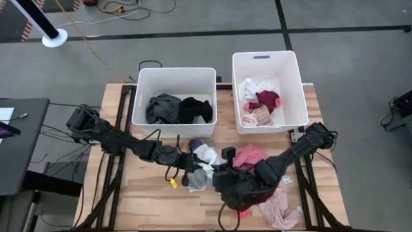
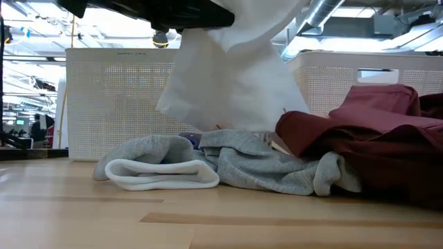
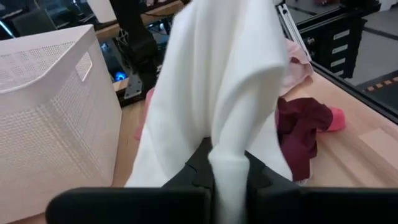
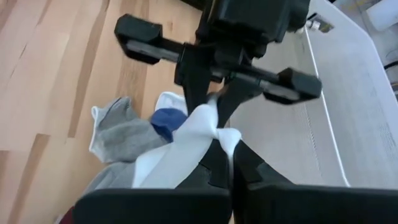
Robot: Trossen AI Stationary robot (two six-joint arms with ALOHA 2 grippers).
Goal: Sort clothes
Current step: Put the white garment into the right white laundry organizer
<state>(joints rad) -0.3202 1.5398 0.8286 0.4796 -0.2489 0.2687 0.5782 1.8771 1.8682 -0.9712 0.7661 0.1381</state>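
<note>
Two grippers pinch one white garment from opposite ends: the left gripper and the right gripper are both clamped on it, holding it raised above the grey garment on the bench, just in front of the left bin

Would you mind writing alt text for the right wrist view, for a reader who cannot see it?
Both grippers pinch one white garment between them: the right gripper from the near edge, the left gripper facing it. Beneath, grey clothes and a blue piece lie on the wooden table, beside a white bin.
</note>
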